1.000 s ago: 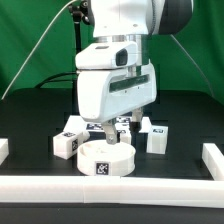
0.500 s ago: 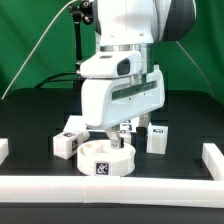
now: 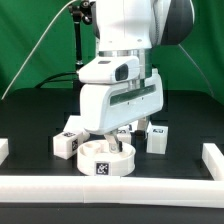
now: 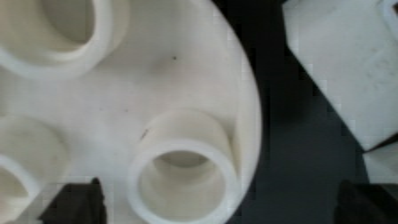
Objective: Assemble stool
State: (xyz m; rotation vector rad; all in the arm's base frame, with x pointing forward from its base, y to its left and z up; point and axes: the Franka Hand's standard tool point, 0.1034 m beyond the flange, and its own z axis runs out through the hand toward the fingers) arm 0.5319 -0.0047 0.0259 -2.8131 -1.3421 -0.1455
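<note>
The stool's round white seat [image 3: 104, 161] lies near the front of the black table with its socket side up. My gripper [image 3: 117, 141] hangs open just above the seat's right part in the exterior view, holding nothing. In the wrist view the seat [image 4: 125, 110] fills most of the picture, with a round socket [image 4: 187, 170] close to my gripper [image 4: 222, 203]. One dark fingertip [image 4: 71, 203] is over the seat and the other stands off its rim over the table. White blocky legs lie beside the seat at the exterior view's left [image 3: 67, 142] and right [image 3: 156, 136].
A long white border bar [image 3: 110, 190] runs along the front, with short bar ends at the left [image 3: 3, 150] and right [image 3: 212, 155] of the exterior view. Another white part [image 4: 347, 70] lies just past the seat's rim in the wrist view.
The arm has shifted toward the exterior view's right and come down a little over the seat. The jaws have stayed open.
</note>
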